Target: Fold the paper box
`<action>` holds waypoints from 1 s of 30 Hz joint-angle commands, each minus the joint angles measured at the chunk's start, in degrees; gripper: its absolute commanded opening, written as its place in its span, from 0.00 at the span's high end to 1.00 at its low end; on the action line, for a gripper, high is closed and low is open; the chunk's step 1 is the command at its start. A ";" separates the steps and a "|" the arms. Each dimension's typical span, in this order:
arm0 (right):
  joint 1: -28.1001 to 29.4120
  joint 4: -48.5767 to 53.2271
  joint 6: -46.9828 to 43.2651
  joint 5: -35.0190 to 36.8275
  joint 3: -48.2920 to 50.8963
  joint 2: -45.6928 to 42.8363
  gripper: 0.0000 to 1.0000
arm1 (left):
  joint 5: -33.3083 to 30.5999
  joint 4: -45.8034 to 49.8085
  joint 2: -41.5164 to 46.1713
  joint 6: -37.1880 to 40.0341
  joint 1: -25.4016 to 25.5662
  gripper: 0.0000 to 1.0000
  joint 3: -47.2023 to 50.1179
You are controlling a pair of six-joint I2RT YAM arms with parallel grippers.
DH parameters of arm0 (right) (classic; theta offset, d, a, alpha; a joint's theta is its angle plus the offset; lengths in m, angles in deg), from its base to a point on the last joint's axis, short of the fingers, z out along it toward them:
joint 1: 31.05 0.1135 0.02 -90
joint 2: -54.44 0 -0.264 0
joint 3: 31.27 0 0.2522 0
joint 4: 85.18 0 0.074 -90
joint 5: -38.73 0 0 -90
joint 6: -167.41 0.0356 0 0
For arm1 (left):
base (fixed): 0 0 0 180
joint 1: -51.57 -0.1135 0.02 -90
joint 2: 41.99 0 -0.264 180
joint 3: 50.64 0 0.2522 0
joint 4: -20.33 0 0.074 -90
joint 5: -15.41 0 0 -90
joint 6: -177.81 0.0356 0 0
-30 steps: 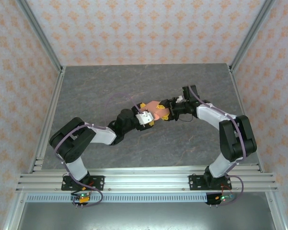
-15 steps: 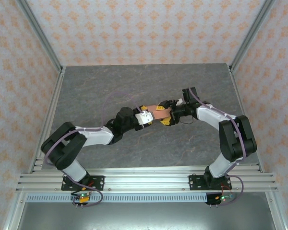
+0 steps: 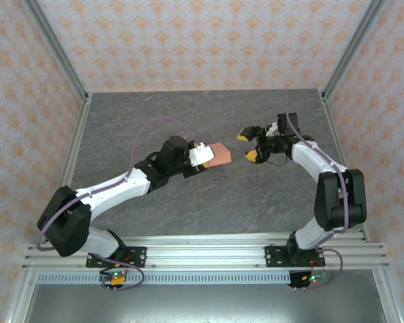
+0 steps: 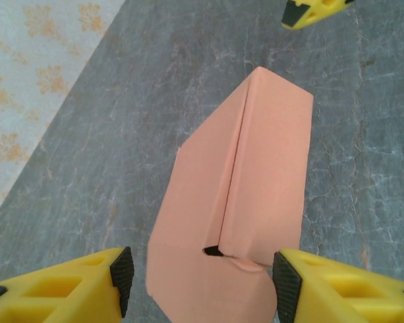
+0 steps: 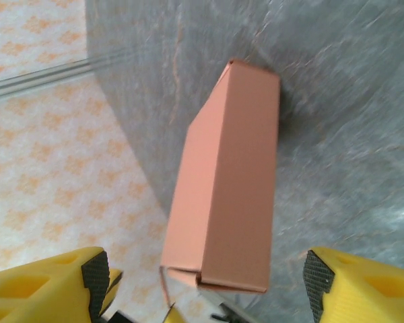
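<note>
Orange paper box (image 3: 220, 153) sits gripped in the left hand (image 4: 200, 277); the right hand (image 3: 248, 146) is wide open, near it.

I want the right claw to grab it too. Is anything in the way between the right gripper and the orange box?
Nothing visible is in the way. The right gripper stands open and faces the paper box, with just bare table below the gap between them. The box's other end sits in the left gripper.
</note>
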 commanded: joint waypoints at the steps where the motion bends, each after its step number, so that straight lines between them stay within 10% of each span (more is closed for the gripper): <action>1: 0.51 0.95 -4.97 5.51 0.73 -0.33 0.22 | 1.37 -0.79 -0.79 -4.42 -1.69 0.39 0.91; 10: 1.85 4.59 -16.70 20.55 6.30 -6.80 0.22 | 13.46 -4.63 4.41 -14.15 -1.73 0.28 8.52; 15: 10.98 2.45 -26.24 27.64 9.43 -10.73 0.22 | -3.25 -5.23 6.22 -40.87 -5.75 0.24 11.54; 18: 15.81 3.07 -31.71 34.27 9.57 -11.60 0.23 | 3.76 3.21 -0.15 -58.49 -13.62 0.25 5.55; 30: 15.99 -4.16 -21.15 17.69 4.23 1.89 0.29 | 24.15 -13.24 -19.25 -76.56 -16.42 0.39 1.99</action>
